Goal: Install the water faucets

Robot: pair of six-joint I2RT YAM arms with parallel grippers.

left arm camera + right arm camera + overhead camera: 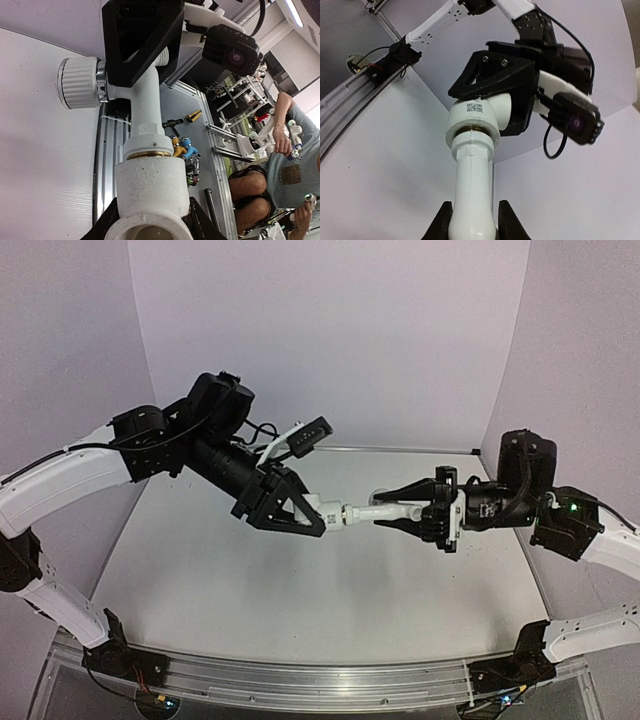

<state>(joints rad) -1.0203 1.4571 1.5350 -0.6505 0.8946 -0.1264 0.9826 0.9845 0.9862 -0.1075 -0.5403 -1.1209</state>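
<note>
While your left gripper point(318, 514) clamps the fitting point(335, 513) and your right gripper point(392, 510) clamps the tap point(368, 511) in mid-air above the table point(250, 600), they are mated; a brass ring point(148, 155) showing suggests threading is unfinished.

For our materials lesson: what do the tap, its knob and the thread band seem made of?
Tap: likely white plastic, smooth with soft sheen.
Knob: matte white plastic, moulded ribs.
Band: shiny brass colour, probably metal; could be plating.
</note>
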